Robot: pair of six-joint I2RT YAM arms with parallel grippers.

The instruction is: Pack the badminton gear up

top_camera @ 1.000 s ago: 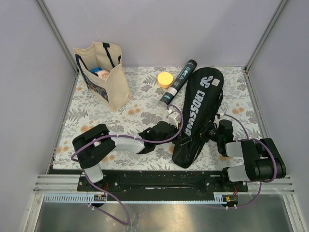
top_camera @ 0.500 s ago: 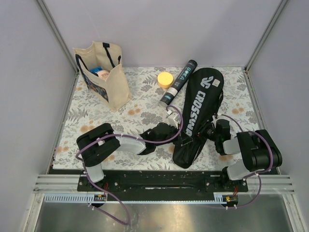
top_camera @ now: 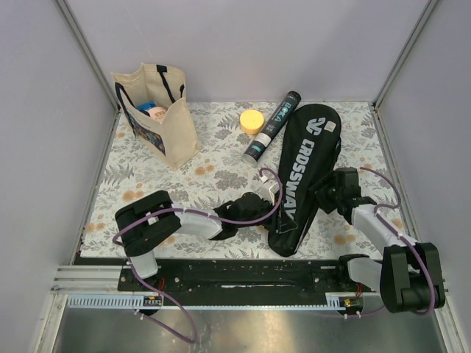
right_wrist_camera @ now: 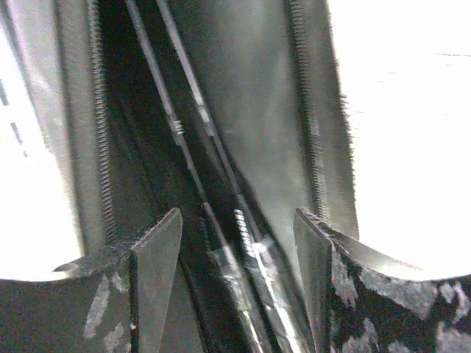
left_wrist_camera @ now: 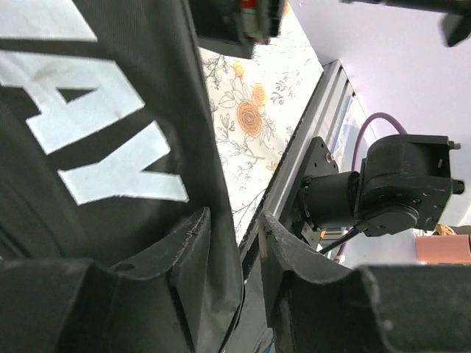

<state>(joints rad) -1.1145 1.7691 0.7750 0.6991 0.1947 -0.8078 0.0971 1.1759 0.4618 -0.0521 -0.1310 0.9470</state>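
Top external view: the black racket-shaped "CROSSWAY" cover [top_camera: 309, 151] lies flat on the flowered table [top_camera: 221, 154], right of centre. Its broad head points to the far edge and its narrow end to the arms' bases. The long black lettered tube [top_camera: 273, 125] lies just beside the cover's far left edge, aslant. A round yellow thing [top_camera: 252, 120] sits just left of the tube. The beige tote bag [top_camera: 173, 132] stands upright well apart in the far left corner, with small items inside that are too small to name. The left gripper [top_camera: 269, 193] reaches to the cover's left edge near its narrow part. The right gripper [top_camera: 326, 193] is at the cover's right edge, opposite. In the left wrist view the two fingers [left_wrist_camera: 184, 250] stand a little apart. The cover's black edge runs down between them and lies against one finger, with a gap to the other, so nothing is pinched. In the right wrist view the jaws are wide apart over the cover's unzipped mouth. Rows of zipper teeth [right_wrist_camera: 313, 110] run along both sides, and two thin racket shafts [right_wrist_camera: 195, 140] lie side by side inside the cover. The fingers grip nothing.
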